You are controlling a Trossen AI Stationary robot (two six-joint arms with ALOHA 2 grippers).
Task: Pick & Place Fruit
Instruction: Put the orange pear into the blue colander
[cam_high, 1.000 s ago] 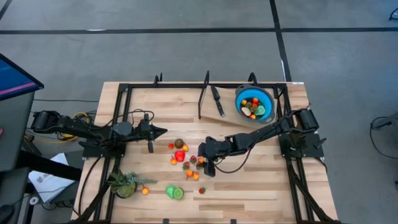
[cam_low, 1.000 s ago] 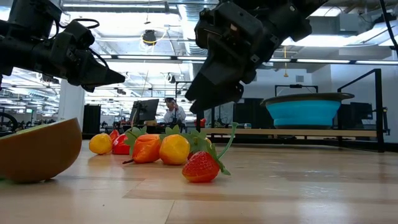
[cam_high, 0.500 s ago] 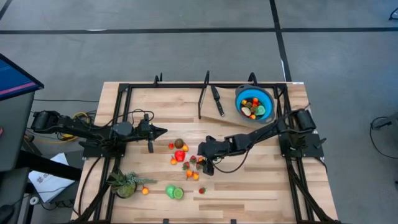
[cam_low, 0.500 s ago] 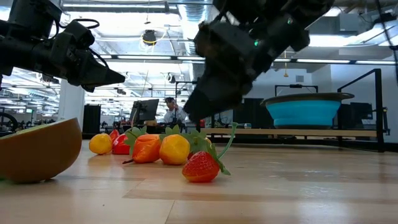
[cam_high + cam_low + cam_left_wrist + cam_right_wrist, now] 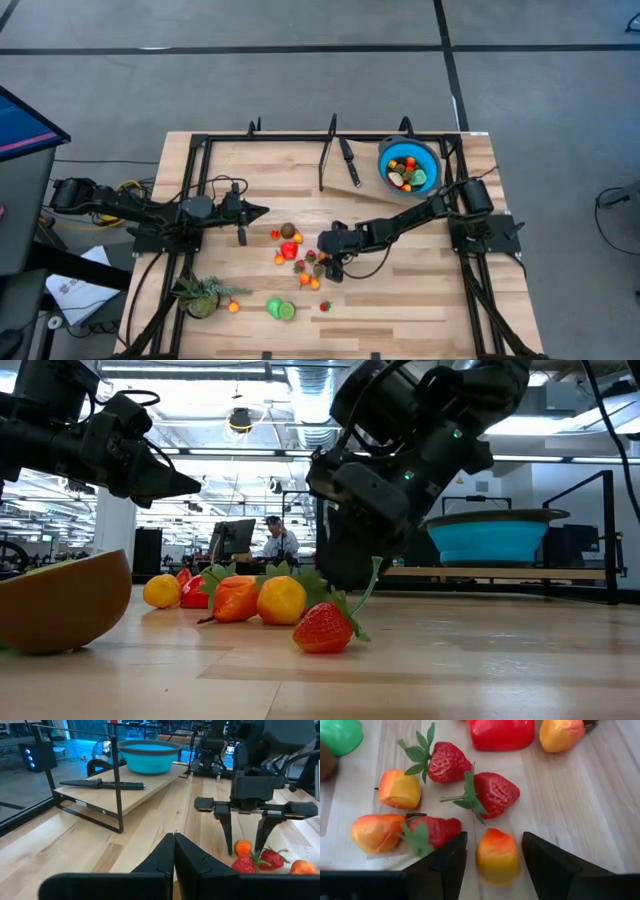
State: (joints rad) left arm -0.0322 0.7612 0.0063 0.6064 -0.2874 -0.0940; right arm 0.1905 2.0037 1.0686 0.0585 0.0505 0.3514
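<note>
- Right wrist view: the right tool (image 5: 490, 857) stands low over the fruit cluster, its jaws apart with a small orange-yellow fruit (image 5: 497, 856) between them, not yet pinched.
- High view: this cluster lies mid-worktop (image 5: 420, 290), well apart from the blue bowl (image 5: 409, 166) at the far right corner, which already holds several fruits.
- The left tool (image 5: 256, 210) waits fully closed and empty, left of the cluster.
- Step in hand: grasping. Next, I judge, the jaws must close squarely on that fruit without nudging the strawberries (image 5: 490, 794) beside it, then lift and carry it to the bowl.
</note>
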